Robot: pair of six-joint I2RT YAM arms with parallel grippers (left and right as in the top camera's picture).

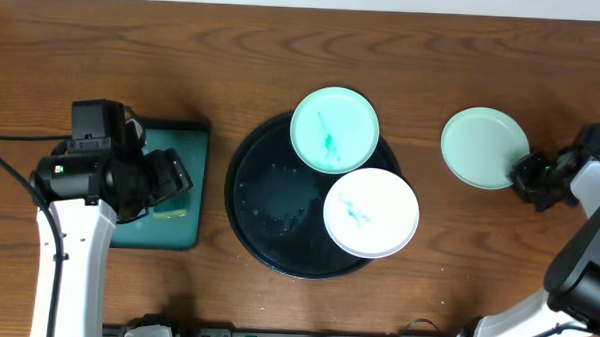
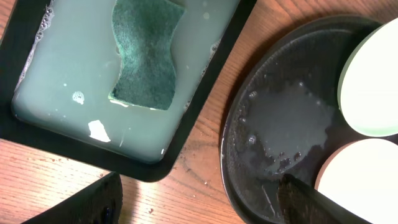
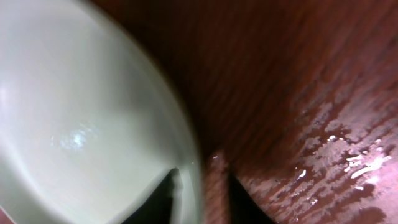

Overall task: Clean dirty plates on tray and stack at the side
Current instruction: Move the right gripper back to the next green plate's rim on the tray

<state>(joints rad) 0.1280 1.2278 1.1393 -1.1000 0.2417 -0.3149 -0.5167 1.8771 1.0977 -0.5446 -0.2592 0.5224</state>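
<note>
Right gripper (image 1: 528, 178): jaws slightly apart, astride the rim of the mint plate (image 1: 481, 145) on the wet table (image 3: 323, 93). A crooked withdrawal could snag and drag the plate.

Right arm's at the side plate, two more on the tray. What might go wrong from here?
The right gripper straddles the rim of the side plate; pulling away may drag it across the wet table.
The white plate overhangs the black tray and touches the smeared green plate; lifting one may shift the other.
The tray holds soapy water; plates may slip.
</note>
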